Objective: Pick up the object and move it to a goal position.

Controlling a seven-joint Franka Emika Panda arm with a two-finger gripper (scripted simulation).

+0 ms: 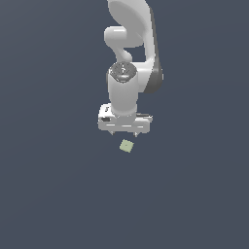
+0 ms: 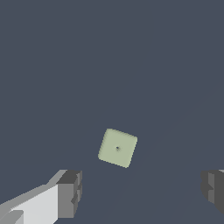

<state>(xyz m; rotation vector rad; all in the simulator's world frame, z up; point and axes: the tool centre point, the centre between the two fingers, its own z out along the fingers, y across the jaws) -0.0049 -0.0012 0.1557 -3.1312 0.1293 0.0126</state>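
The object, a small pale green cube, lies alone on the dark grey floor, turned a little askew. My white gripper points down, just behind the cube in the exterior view. It is open, with nothing between its fingers. In the wrist view the cube sits apart from the two dark fingertips, outside the gap between them. The fingers are spread far wider than the cube. How high the gripper hangs over the floor is not clear.
The white arm rises behind the gripper toward the top of the exterior view. A plain dark grey surface fills everything else.
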